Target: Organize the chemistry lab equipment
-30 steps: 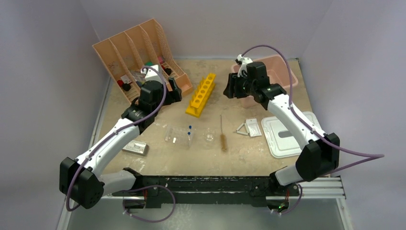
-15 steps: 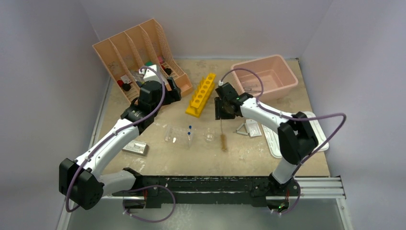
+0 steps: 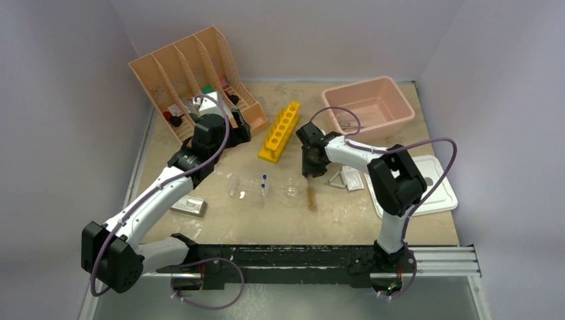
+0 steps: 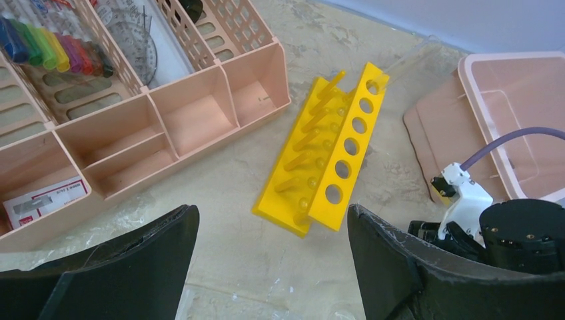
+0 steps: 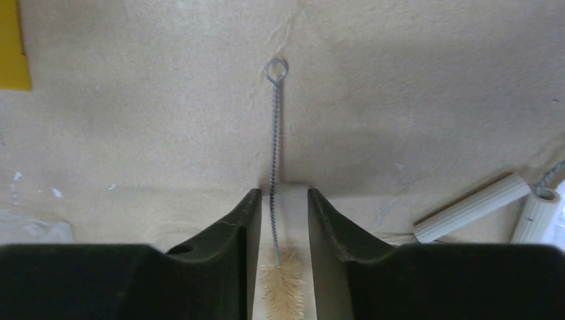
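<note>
Brush lies mid-table on the scuffed tan tabletop, its tan bristle tuft nearest and its twisted wire stem running away to a small loop. Right gripper straddles the stem with black fingers parted, neither touching it. The pale tubes of the wire triangle lie just right. Blue-tipped pipettes lie to the left. Farther off, left gripper hangs spread wide, grasping nothing, facing the yellow holed rack, with the peach slotted organizer at left and the pink tub at right
</note>
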Robot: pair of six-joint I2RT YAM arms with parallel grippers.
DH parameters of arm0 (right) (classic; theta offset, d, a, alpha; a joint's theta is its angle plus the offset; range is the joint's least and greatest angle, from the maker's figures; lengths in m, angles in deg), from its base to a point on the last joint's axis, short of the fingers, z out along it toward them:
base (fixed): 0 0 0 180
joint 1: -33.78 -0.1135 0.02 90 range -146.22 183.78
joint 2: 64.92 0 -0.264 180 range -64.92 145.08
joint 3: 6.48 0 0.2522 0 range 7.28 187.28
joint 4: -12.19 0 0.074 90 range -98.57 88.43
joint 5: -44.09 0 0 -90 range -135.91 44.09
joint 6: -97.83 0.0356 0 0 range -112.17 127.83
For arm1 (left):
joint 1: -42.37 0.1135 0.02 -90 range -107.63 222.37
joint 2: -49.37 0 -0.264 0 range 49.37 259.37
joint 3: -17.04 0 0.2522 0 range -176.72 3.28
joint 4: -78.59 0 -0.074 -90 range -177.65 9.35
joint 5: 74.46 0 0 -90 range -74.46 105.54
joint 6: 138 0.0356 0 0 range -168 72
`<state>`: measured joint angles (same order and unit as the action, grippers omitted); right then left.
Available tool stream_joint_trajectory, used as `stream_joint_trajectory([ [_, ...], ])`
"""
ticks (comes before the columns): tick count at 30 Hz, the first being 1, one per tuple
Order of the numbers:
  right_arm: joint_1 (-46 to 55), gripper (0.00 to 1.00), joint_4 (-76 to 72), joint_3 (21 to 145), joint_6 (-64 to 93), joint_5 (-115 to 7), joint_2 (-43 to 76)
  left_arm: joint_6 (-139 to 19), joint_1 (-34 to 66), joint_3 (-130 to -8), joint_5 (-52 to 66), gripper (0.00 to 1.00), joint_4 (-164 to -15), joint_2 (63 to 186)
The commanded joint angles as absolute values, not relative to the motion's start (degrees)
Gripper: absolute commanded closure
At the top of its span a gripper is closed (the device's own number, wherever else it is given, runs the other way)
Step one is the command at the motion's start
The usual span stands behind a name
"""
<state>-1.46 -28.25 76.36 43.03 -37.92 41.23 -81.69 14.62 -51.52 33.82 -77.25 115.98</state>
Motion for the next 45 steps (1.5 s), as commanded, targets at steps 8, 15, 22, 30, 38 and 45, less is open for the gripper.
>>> stream_joint_trajectory([
  [8, -2.3, 0.94, -33.5, 80.6, 46.6, -34.4, 45.1, -82.0, 15.1, -50.9, 34.4, 0.19, -79.1, 114.1],
  [15, -2.3, 1.0, -33.5, 81.8, 46.3, -30.6, 39.0, -83.7, 15.1, -51.0, 31.9, 0.19, -79.9, 114.9],
  [22, -2.1, 1.0, -28.9, 86.1, 40.0, -30.2, 28.1, -86.9, 15.1, -50.7, 28.5, 0.2, -82.4, 115.9],
  [30, 3.7, 1.0, -30.6, 99.0, 38.5, -30.7, 22.3, -86.5, 15.1, -50.7, 29.0, 0.2, -82.9, 115.3],
  [38, 13.4, 1.0, -31.1, 108.5, 37.8, -24.2, 24.3, -88.4, 15.1, -48.4, 28.8, 0.2, -84.4, 114.1],
  [45, 21.4, 1.0, -38.1, 117.2, 45.5, -18.8, 32.3, -86.7, 15.1, -49.6, 30.2, 0.2, -81.6, 113.0],
])
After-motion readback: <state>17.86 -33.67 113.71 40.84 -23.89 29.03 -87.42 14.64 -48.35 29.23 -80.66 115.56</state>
